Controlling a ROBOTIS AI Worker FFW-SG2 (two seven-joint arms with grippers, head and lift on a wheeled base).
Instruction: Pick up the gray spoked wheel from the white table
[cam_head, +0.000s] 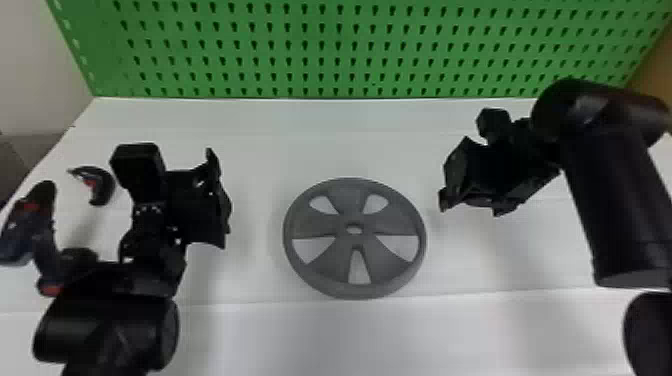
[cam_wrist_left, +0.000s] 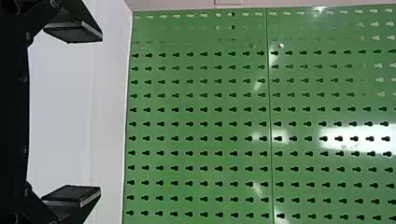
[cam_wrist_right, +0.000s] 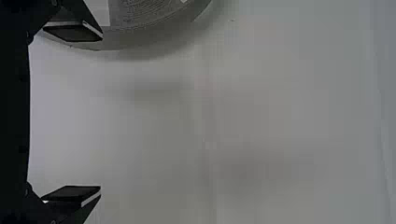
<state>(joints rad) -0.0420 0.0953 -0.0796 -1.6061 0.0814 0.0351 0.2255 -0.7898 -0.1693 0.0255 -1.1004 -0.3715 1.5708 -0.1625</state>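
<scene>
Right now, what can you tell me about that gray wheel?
The wheel is round and gray, with a raised rim, five broad spokes, five openings between them and a small central hole. It looks like plastic. It lies flat on the white table, between the left gripper and right gripper; neither touches it.

Head looks down; left wrist faces pegboard (cam_wrist_left: 196, 116); right, table (cam_wrist_right: 280, 93), seemingly close.

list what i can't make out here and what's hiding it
- Underside of the wheel: head view, faces down, hidden by the wheel itself
- Most of the wheel: right wrist view, cut off by the edge
- Right end of the dark-and-red object: head view, behind the left arm
- Top of the green pegboard: head view, cut off
</scene>
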